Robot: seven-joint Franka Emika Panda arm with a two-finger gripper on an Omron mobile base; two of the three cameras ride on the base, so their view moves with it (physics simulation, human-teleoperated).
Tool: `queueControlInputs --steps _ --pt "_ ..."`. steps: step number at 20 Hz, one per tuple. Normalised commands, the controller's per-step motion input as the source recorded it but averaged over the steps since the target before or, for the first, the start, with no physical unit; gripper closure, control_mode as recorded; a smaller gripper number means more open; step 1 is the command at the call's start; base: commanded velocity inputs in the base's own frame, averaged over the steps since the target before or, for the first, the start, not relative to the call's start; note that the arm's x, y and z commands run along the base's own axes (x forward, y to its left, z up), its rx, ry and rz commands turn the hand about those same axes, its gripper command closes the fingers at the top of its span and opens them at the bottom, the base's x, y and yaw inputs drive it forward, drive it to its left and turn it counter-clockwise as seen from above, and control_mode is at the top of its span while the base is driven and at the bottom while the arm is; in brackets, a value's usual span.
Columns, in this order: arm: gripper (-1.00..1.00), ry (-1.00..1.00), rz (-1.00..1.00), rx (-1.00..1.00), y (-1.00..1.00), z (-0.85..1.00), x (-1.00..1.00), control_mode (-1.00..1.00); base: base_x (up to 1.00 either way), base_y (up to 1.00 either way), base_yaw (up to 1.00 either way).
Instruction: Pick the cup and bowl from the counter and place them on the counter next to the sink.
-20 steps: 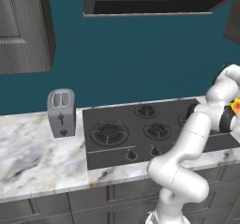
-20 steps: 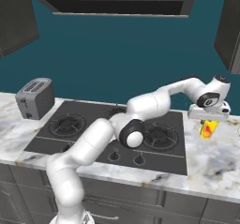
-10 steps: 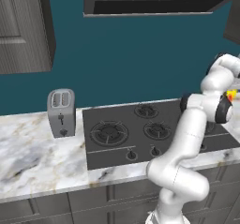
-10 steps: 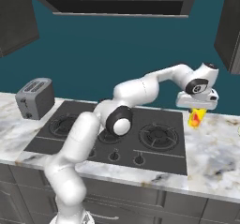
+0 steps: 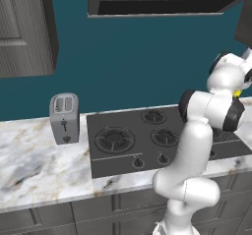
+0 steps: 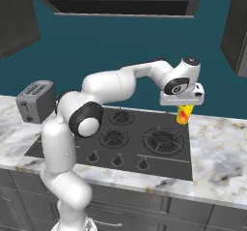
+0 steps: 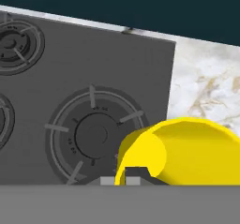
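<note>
A: Which step is this?

B: I'd judge the carry. The end effector (image 6: 183, 110) holds the cup (image 6: 184, 114), a yellow one with red on it, lifted clear above the right edge of the stovetop (image 6: 135, 138), where it meets the marble surface (image 6: 217, 148).

A: Is it gripped firmly?

B: In the hand view the cup (image 7: 183, 150) hangs directly under the hand, its open rim in view. The fingertips are just visible against its edge, and I infer the grip from the cup being aloft.

A: And next?

B: Probably carrying it on to the sink, then lowering it upright onto the surface beside it. I cannot make out the sink or the bowl here. In the left base view the arm's elbow covers nearly all of the cup.
</note>
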Motion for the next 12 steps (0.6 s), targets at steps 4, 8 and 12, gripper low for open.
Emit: queueControlInputs --steps 4,8,12 --pt "1.0 -0.21 0.09 -0.12 1.0 0.11 -0.72 -1.0 0.0 0.0 0.0" --pt "1.0 -0.18 0.06 -0.12 1.0 0.19 -0.48 -1.0 0.0 0.0 0.0" --pt "1.0 -0.15 0.0 -0.02 1.0 0.1 -0.04 -1.0 0.0 0.0 0.0"
